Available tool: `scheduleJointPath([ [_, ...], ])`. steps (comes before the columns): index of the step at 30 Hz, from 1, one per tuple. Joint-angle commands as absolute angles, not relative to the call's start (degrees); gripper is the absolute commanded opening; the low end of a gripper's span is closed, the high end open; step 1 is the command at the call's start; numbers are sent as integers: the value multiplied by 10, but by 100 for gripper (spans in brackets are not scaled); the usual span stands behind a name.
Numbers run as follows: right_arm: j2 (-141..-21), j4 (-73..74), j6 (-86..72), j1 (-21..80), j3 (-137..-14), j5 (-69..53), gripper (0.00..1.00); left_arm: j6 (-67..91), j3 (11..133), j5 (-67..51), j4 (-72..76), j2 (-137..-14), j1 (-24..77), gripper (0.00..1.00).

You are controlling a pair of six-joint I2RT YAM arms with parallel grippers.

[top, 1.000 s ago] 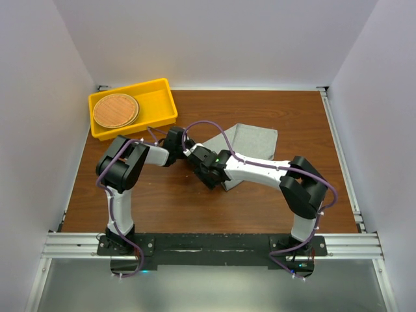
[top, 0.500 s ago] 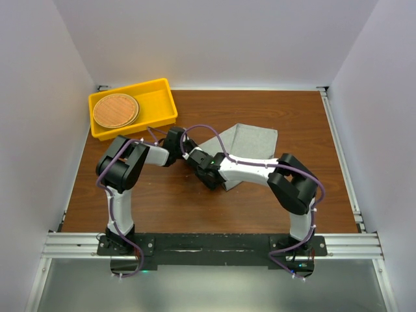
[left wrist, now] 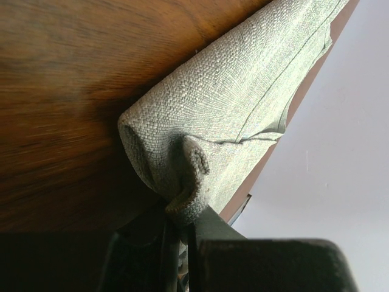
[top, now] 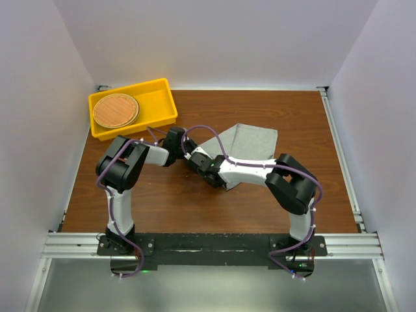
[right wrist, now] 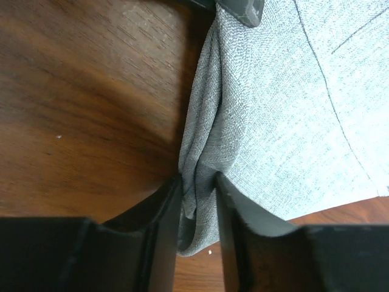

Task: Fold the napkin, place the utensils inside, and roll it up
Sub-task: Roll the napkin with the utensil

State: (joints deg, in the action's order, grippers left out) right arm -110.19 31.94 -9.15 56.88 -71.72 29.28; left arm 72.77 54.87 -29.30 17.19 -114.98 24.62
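The grey napkin (top: pixel 250 144) lies folded on the brown table, right of centre. My left gripper (top: pixel 183 148) is shut on the napkin's left corner, where the cloth (left wrist: pixel 243 109) bunches between its jaws (left wrist: pixel 182 222). My right gripper (top: pixel 198 162) is closing on the folded left edge of the napkin (right wrist: pixel 292 115), the fold between its fingers (right wrist: pixel 197 194). Both grippers sit close together at the napkin's left side. No utensils are in view.
A yellow tray (top: pixel 159 105) at the back left holds a round brown woven disc (top: pixel 116 110). The table's right edge rail (top: pixel 338 149) runs along the right. White walls enclose the table.
My right arm has drawn its elbow in and its gripper has come down to the napkin's edge. The left arm has stayed put.
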Motion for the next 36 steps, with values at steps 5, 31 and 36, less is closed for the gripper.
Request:
scheduleJointPath([
  [5,-1085,319,-107,542,-706,265,0,637,577,-254,63,-1159,238,14],
  [31,-1019,271,-92,398,-678,-50,0,548,621,-186,-41,-1173,198,27],
  [36,-1024,293,-76,404,-699,-43,19,549,617,-196,-33,-1178,196,15],
])
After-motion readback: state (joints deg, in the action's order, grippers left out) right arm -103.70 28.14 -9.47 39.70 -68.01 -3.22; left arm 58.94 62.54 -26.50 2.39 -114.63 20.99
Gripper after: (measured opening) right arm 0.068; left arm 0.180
